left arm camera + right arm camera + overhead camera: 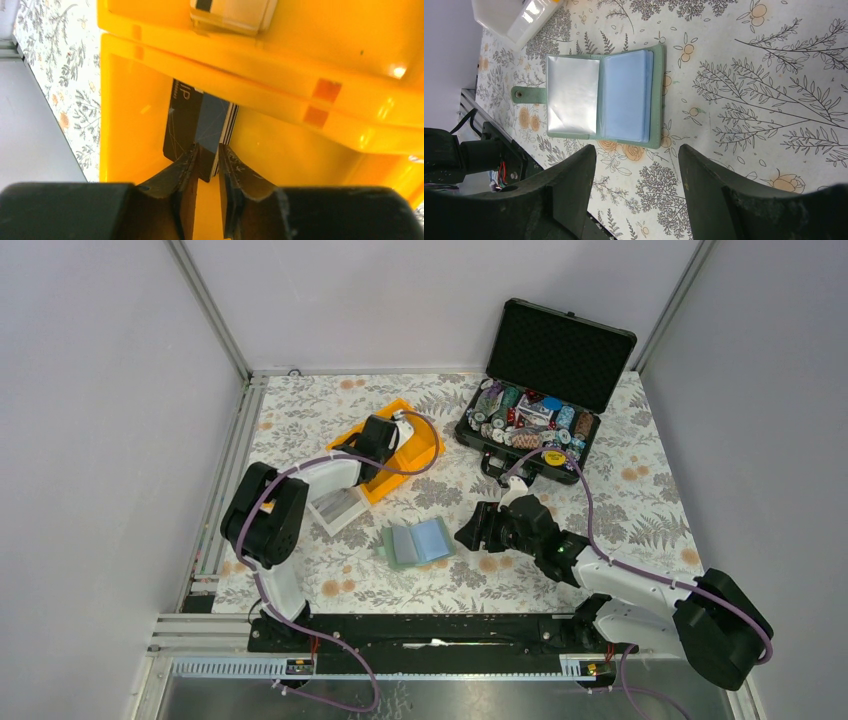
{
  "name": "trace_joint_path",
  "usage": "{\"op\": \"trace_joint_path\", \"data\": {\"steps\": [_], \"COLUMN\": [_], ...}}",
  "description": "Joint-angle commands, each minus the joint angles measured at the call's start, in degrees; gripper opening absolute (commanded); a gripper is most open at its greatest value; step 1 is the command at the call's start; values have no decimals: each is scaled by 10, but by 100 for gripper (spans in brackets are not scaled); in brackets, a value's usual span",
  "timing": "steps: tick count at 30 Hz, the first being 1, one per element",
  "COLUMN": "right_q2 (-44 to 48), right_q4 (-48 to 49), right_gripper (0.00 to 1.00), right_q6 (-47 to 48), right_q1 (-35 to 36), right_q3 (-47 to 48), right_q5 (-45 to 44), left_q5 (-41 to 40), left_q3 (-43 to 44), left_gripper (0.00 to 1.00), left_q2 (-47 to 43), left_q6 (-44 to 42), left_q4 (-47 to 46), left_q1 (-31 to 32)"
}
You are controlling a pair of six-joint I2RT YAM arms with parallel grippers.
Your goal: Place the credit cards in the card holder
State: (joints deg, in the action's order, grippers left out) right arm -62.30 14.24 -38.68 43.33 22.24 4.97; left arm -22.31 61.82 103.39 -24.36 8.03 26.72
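Observation:
Several black credit cards [212, 115] stand as a stack on edge against a wall inside the yellow bin [135, 125]. My left gripper [209, 150] is down in that bin, and its jaws are nearly together with both fingertips against the stack's near corner. A pale card with a dark stripe [232, 12] lies in the bin's neighbouring compartment. The card holder [418, 542] lies open on the table, green cover down and pale blue pockets [626, 95] up. My right gripper [636, 150] hovers open and empty just to its right.
The yellow bin [425, 455] sits left of the table's centre, with a white bin [337, 508] just in front of it. A big black foam-lined case [560, 350] with poker chips stands open at the back right. Metal frame rails run along the table's left and near edges.

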Motion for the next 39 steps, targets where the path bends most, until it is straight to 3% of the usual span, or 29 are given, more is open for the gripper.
{"op": "trace_joint_path", "data": {"steps": [1, 4, 10, 22, 39], "right_q2": [16, 18, 19, 13, -1], "right_q4": [11, 11, 10, 11, 16], "right_gripper": [69, 69, 69, 70, 70], "right_q6": [-3, -3, -1, 7, 6], "right_q1": [-4, -5, -5, -7, -8], "right_q3": [0, -2, -4, 0, 4], "right_q5": [-16, -19, -23, -25, -18], "left_q5": [21, 28, 43, -41, -24], "left_q3": [37, 42, 46, 27, 34], "left_gripper": [26, 32, 36, 35, 36], "left_q2": [12, 18, 27, 27, 8], "left_q6": [11, 10, 8, -21, -25], "left_q4": [-2, -1, 12, -53, -39], "left_q1": [-9, -15, -18, -21, -28]}}
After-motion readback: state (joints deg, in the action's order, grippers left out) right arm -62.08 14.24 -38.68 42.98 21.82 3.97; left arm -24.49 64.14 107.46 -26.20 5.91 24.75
